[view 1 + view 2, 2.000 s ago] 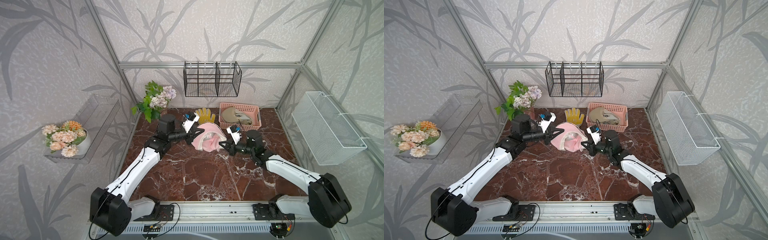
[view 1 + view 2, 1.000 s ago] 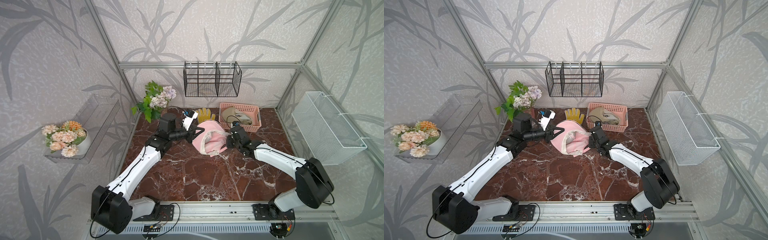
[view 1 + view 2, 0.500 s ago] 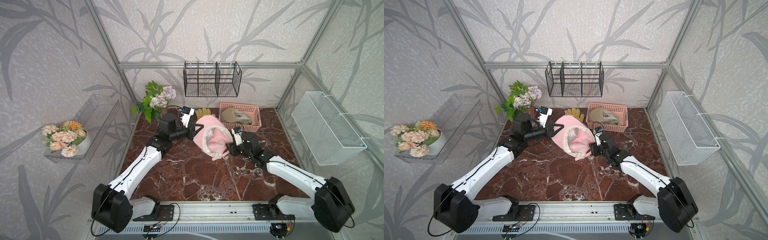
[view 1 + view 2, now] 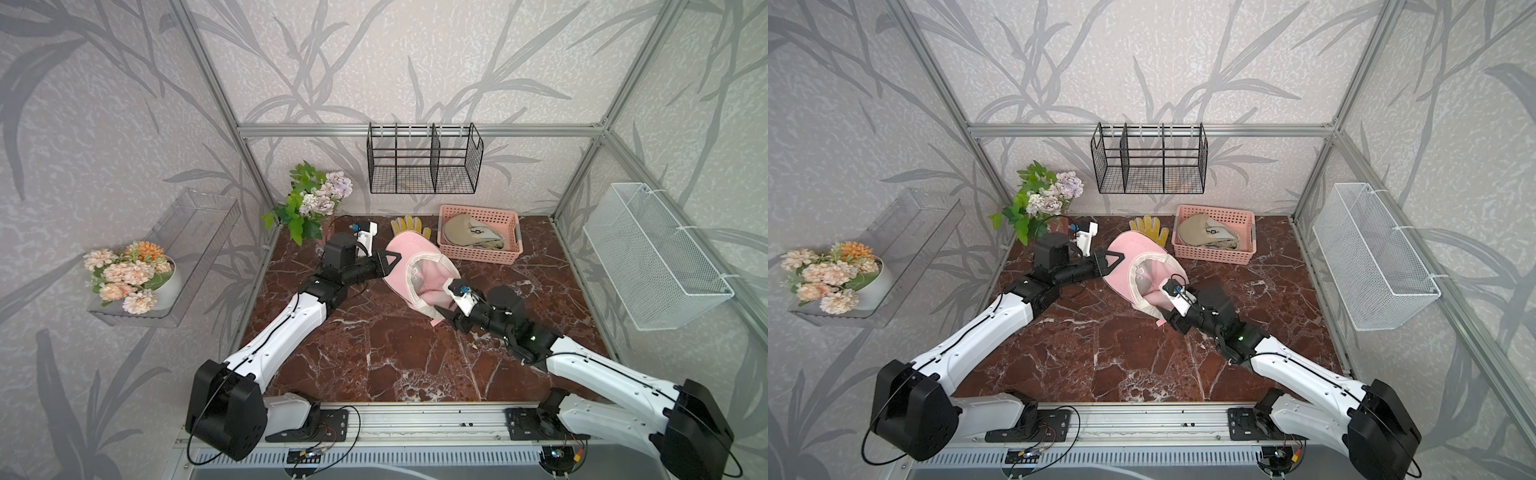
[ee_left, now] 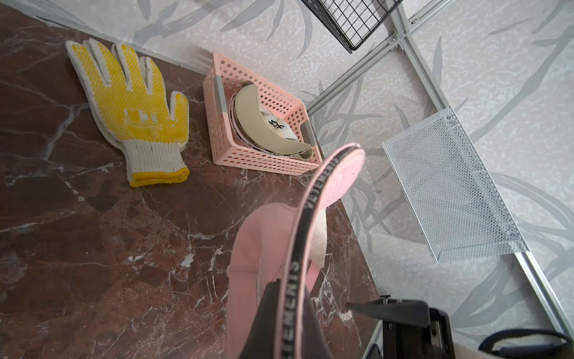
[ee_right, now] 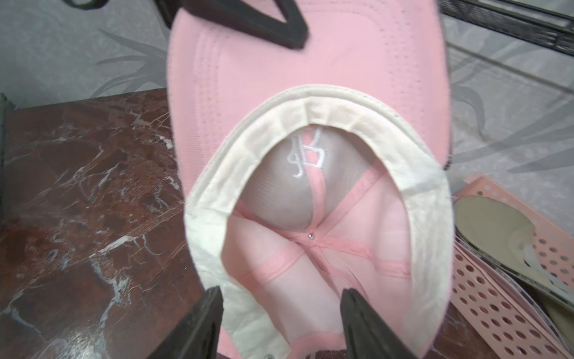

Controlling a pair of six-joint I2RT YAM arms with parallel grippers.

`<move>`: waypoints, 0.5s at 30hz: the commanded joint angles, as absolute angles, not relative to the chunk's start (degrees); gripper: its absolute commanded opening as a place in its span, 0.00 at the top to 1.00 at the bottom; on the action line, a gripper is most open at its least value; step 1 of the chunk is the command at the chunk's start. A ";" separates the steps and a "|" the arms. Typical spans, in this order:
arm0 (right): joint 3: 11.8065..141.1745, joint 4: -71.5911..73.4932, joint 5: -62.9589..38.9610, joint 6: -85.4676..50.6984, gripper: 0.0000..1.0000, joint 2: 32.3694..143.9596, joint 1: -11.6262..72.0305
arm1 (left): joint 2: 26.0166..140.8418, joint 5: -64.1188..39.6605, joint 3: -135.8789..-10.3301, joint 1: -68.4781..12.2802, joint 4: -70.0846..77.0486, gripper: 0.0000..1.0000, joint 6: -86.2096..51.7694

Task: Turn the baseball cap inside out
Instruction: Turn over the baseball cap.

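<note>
Bright, even light, soft shadows, top views sharp — edges bowed, right wrist view slightly blurred.

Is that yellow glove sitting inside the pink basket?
No, the yellow glove lies flat on the marble table beside the pink basket, which holds a beige cap.

Robotics test cell, dressed to resemble a home. Evidence: bare aluminium frame (image 4: 415,129) holding leaf-print wallpaper panels (image 4: 457,54); two robot arms (image 4: 282,332) bolted to a metal rail (image 4: 415,417) with exposed wiring, along the front edge of a marble-look counter (image 4: 374,357). Domestic props only: flowers (image 4: 320,201), wire rack (image 4: 422,180), white mesh basket (image 4: 648,266), clear wall shelf (image 4: 187,232).
</note>
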State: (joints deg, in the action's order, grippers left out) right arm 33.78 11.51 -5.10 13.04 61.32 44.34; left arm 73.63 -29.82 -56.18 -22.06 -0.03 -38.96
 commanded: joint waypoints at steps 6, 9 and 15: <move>33.58 19.59 -3.38 17.62 0.39 66.60 48.97 | 72.59 -27.86 -55.83 -22.32 3.37 1.00 -42.57; 34.16 20.21 -2.70 18.14 0.41 68.55 49.39 | 72.25 -28.03 -55.29 -22.32 4.13 1.00 -43.39; 35.21 21.67 -1.05 18.90 0.42 73.05 49.79 | 71.74 -28.93 -54.43 -22.32 6.11 1.00 -45.15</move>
State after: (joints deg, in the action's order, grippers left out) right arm 33.80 18.81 -2.85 18.09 71.59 49.32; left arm 73.60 -28.38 -54.87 -22.09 1.87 -43.42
